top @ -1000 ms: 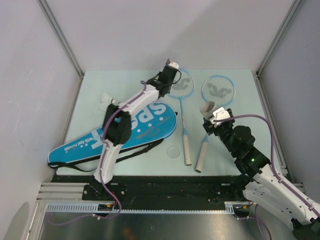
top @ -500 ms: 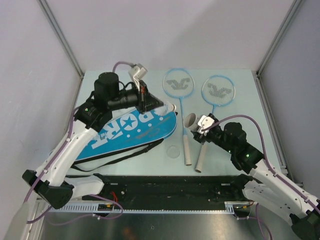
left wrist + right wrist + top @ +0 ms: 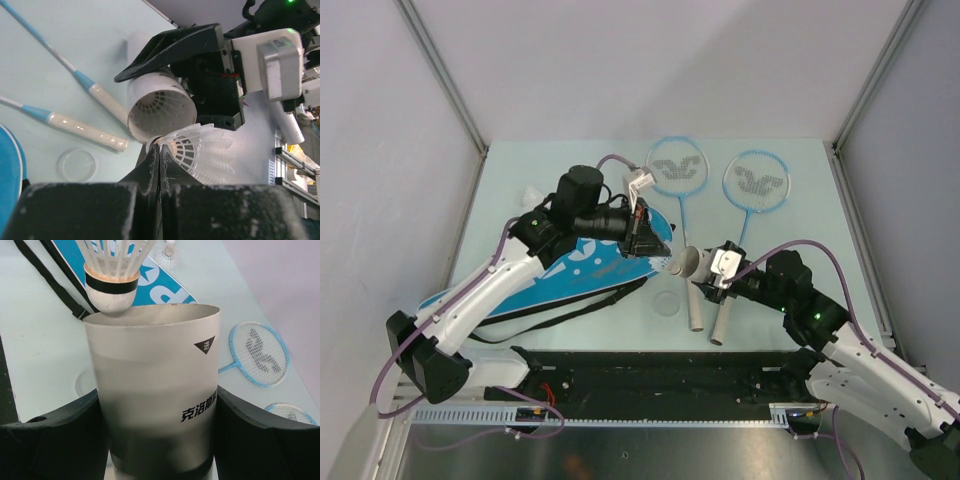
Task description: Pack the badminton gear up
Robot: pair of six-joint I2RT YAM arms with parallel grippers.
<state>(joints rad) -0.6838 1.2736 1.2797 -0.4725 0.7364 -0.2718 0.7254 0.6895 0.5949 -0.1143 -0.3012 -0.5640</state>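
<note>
My left gripper is pinched on a shuttlecock, cork at the mouth of the tube my right gripper is clamped round. Featherlight, crushable skirt, so I'd hold it gently near the cork.

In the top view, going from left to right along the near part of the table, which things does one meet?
Blue racket bag, clear round lid, first white racket handle, second white racket handle.

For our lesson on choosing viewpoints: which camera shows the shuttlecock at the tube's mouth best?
Left wrist: the shuttlecock is large, its skirt clear, pinched in the jaws at the tube mouth. Right wrist crops its skirt; top external shows only a small speck.
</note>
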